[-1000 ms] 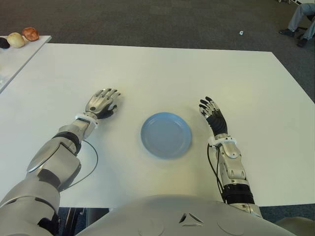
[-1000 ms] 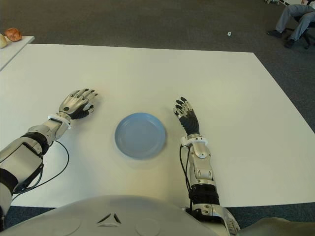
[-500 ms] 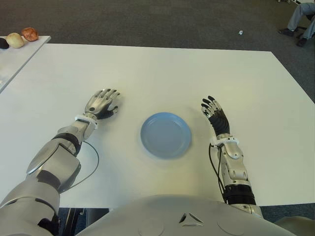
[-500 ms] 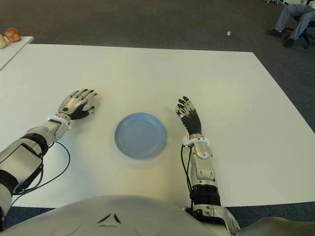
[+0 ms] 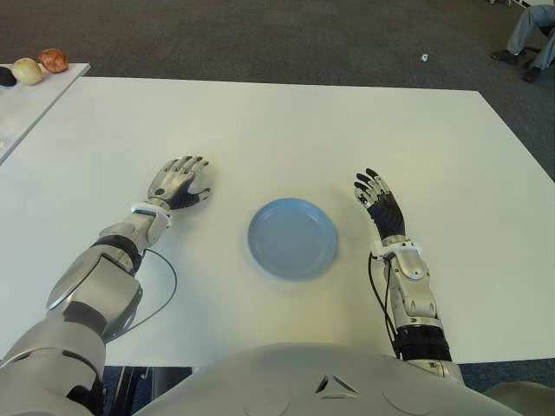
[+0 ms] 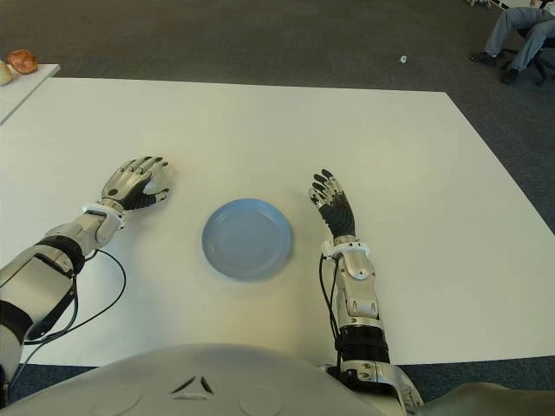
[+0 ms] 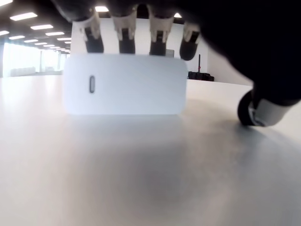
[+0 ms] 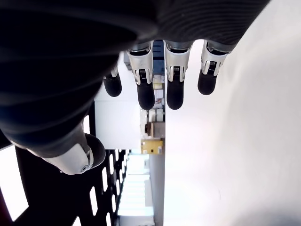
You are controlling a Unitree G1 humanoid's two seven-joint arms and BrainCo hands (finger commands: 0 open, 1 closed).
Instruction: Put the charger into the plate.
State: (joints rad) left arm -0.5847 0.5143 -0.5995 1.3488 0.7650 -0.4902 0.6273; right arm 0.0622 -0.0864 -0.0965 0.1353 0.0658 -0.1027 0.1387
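From the head, the left hand (image 5: 178, 183) rests palm-down on the table (image 5: 277, 121), left of the blue plate (image 5: 292, 238); the right hand (image 5: 378, 201) lies right, fingers spread, empty. Left wrist: white charger (image 7: 124, 84) lies under the outstretched fingertips (image 7: 123, 33), seemingly ungrasped

The left hand (image 5: 178, 183) reaches forward palm down, fingers (image 7: 124, 35) arched but apparently open and holding nothing. The right hand (image 5: 377, 198) is stretched forward, its fingers (image 8: 173, 77) straight, spread and holding nothing.
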